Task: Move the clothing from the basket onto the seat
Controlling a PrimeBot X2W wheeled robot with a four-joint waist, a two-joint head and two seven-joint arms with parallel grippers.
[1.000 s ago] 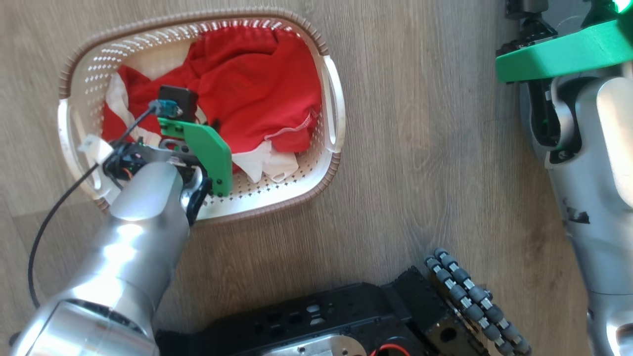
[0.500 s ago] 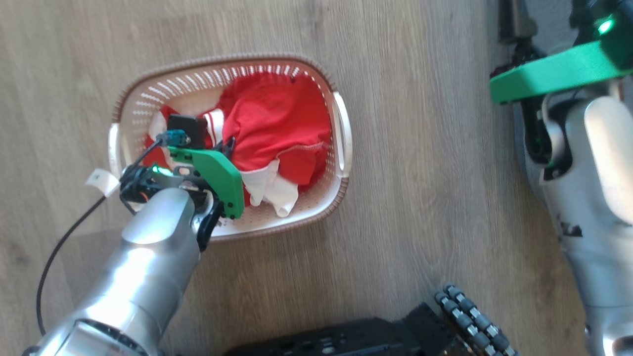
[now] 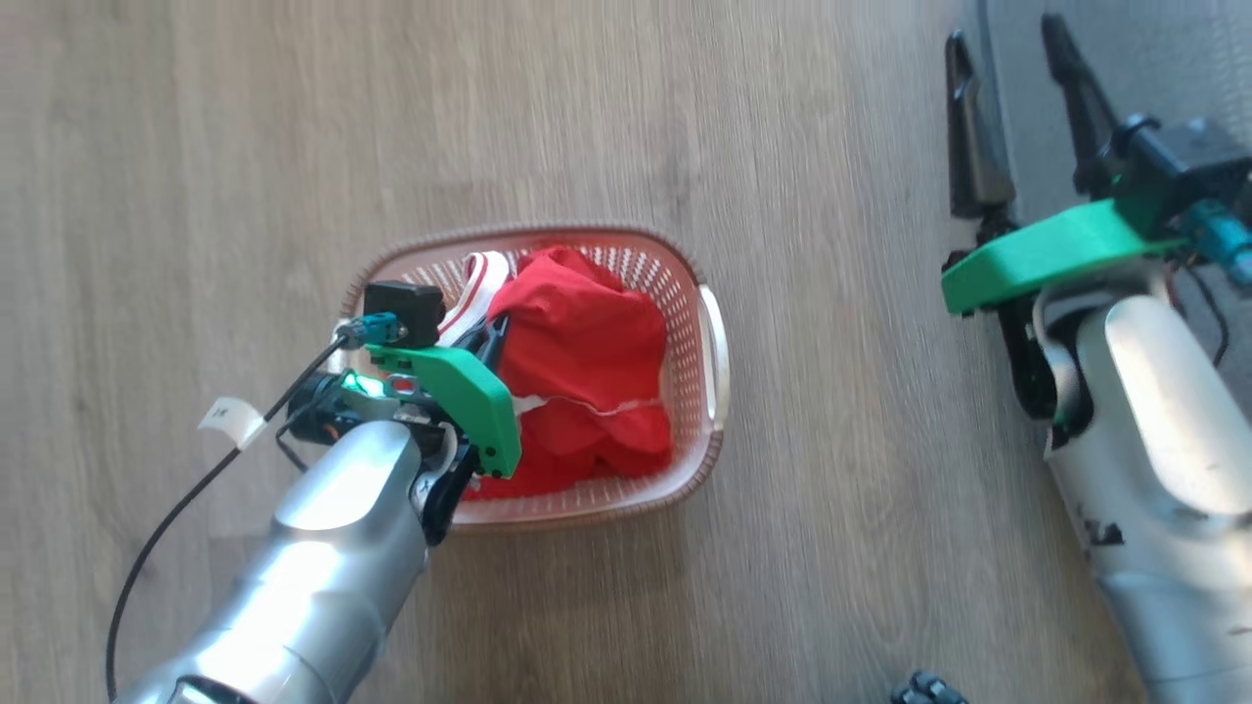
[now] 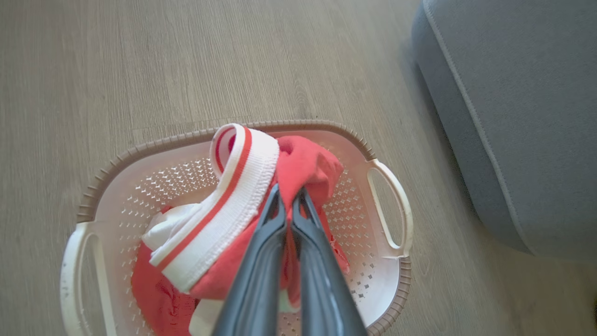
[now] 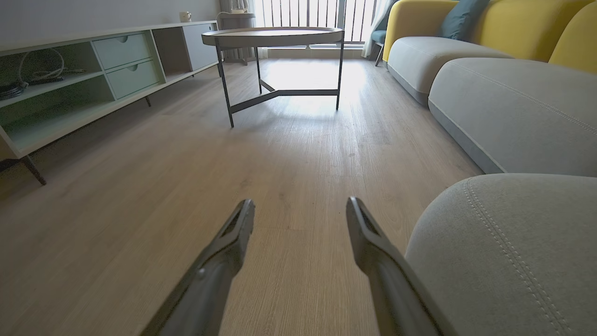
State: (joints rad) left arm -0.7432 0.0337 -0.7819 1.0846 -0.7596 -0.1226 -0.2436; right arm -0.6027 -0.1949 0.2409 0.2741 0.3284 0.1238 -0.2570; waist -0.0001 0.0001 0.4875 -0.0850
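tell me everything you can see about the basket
The basket is a cream plastic tub with perforated walls, a brown woven-look rim and two loop handles. It stands upright on the wood floor, beside the grey seat but apart from it. Red-and-white clothing sits inside, pinched by the left gripper.

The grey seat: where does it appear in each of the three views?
Head view: the seat is in the top right corner, by the right gripper.
Left wrist view: upper right, to the right of the basket.
Right wrist view: lower right, stitching visible.
Shared landmark: the wood floor along its edge.
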